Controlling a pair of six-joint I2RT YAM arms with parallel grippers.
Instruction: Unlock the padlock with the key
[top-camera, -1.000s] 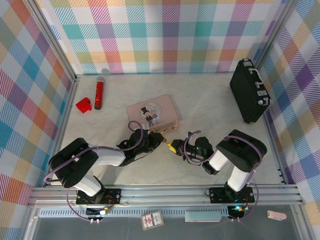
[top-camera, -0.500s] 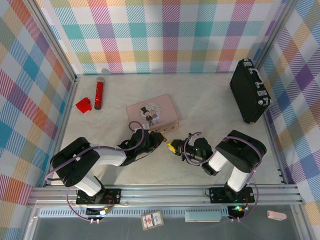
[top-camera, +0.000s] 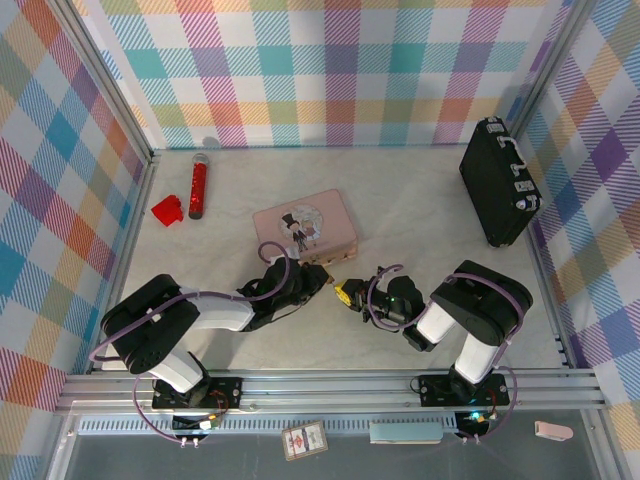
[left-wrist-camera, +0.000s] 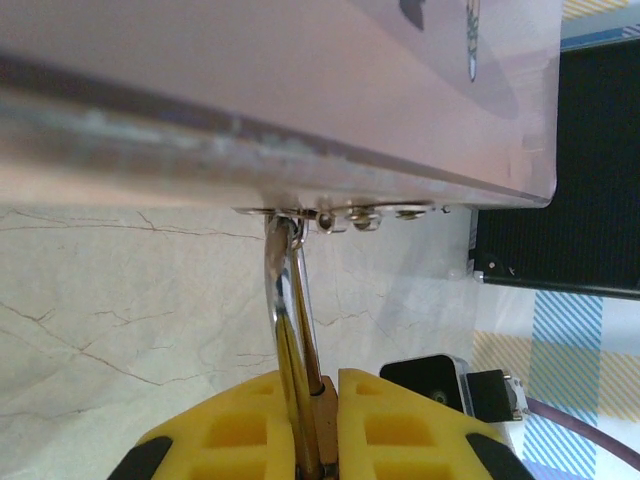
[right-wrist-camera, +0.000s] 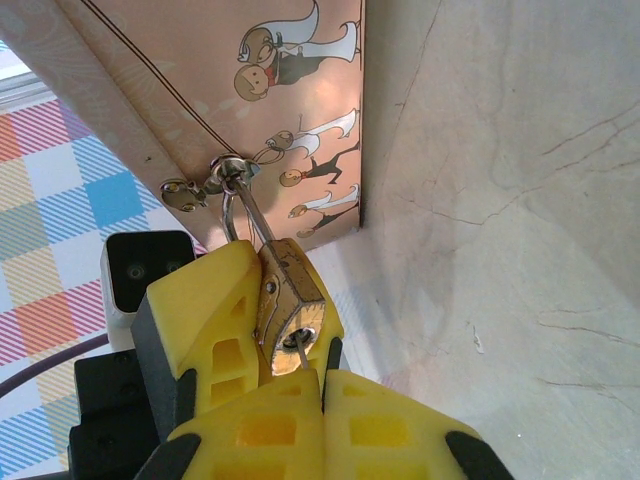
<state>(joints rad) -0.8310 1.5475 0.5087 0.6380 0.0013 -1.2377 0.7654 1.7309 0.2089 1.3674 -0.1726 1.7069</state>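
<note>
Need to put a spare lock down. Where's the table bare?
Bare: between pink tin and black case; also beyond the tin, from red cylinder to case. Crowded: before the tin, where left tool and right tool meet at the padlock.

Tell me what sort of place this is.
Probably a robot test cell: a table boxed in by aluminium rails and plaid cloth walls, with props like a pink tin and a black case.

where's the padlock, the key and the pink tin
padlock (right-wrist-camera: 288, 290): right wrist view, brass body
key (right-wrist-camera: 302, 352): right wrist view, shaft in the keyhole
pink tin (top-camera: 305, 222): top external view, lid
</note>
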